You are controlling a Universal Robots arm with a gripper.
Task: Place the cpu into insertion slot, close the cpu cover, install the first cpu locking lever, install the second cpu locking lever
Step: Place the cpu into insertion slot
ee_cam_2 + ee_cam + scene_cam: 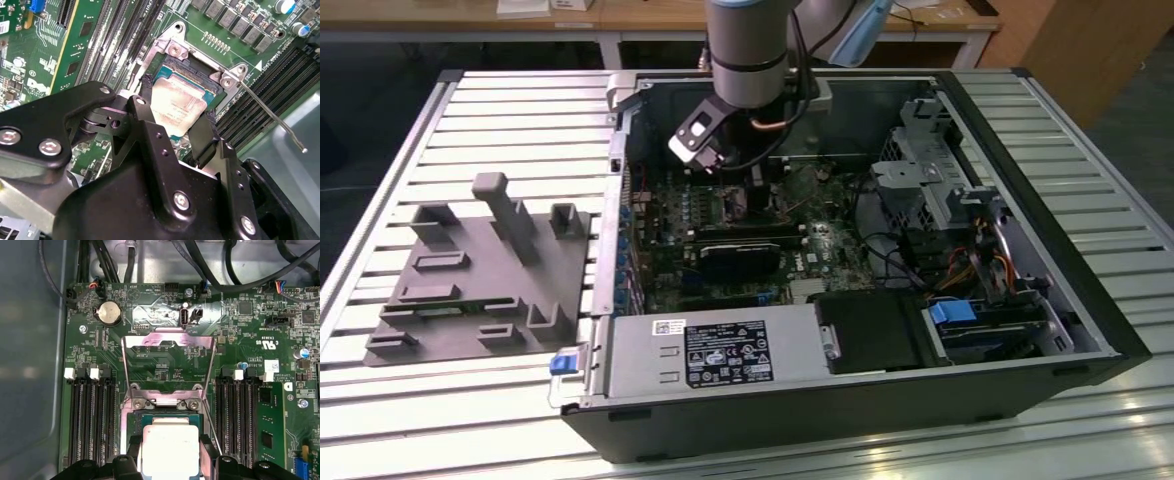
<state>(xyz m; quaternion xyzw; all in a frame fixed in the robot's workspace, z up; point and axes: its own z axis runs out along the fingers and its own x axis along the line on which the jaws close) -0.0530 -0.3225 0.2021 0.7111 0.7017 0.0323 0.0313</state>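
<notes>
We're in a robotics lab, a workshop bench set-up. Below and around the gripper [750, 195] lies an open computer case [854, 410] with its motherboard [240, 325] bare. The case rests on a slatted metal table [494, 110]. To the exterior view's left of the gripper sits a grey moulded fixture tray [454, 290]. Behind the robot arm [747, 50] stand wooden desks [667, 15].

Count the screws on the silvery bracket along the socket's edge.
2: one screw at one end of the bracket beside the insertion slot, another screw at its other end. The gripper, shut on the cpu, may hide more.
</notes>
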